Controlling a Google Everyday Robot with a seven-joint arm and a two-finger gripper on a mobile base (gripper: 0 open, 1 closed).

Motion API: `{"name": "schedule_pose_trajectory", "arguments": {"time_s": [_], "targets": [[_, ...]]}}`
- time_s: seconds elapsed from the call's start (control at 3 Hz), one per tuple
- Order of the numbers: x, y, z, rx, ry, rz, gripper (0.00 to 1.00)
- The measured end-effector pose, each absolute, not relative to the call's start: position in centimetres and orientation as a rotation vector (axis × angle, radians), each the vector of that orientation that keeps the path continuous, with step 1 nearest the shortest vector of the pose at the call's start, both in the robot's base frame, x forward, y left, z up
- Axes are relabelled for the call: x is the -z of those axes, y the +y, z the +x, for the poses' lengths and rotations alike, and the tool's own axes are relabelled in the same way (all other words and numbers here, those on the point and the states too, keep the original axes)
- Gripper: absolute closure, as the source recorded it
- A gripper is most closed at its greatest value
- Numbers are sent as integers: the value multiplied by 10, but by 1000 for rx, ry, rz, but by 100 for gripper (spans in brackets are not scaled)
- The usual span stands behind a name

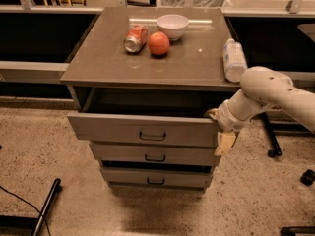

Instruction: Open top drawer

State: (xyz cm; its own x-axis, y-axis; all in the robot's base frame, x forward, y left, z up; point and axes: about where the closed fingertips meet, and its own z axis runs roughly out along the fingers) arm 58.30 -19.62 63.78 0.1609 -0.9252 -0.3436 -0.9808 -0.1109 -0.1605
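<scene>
While the top drawer [113, 128] stands partly out beneath the tabletop's [172, 65] front edge, the pincer [222, 132] sits at its right end, probably hooked there; its grip cannot be told. A straight, level outward pull should avoid jamming.

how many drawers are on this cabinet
3, stacked: the top drawer is pulled partly out, with the gripper at its right front corner; the middle drawer sits just below it; the bottom drawer is lowest. None looks hidden.
</scene>
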Motion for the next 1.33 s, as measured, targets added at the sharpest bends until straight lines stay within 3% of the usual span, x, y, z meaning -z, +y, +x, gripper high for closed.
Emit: {"name": "schedule_pose_trajectory", "arguments": {"time_s": [0.33, 1.33], "targets": [[-637, -190, 549, -242, 1837, -2168, 40], [-674, -187, 500, -186, 1810, -2249, 39]]}}
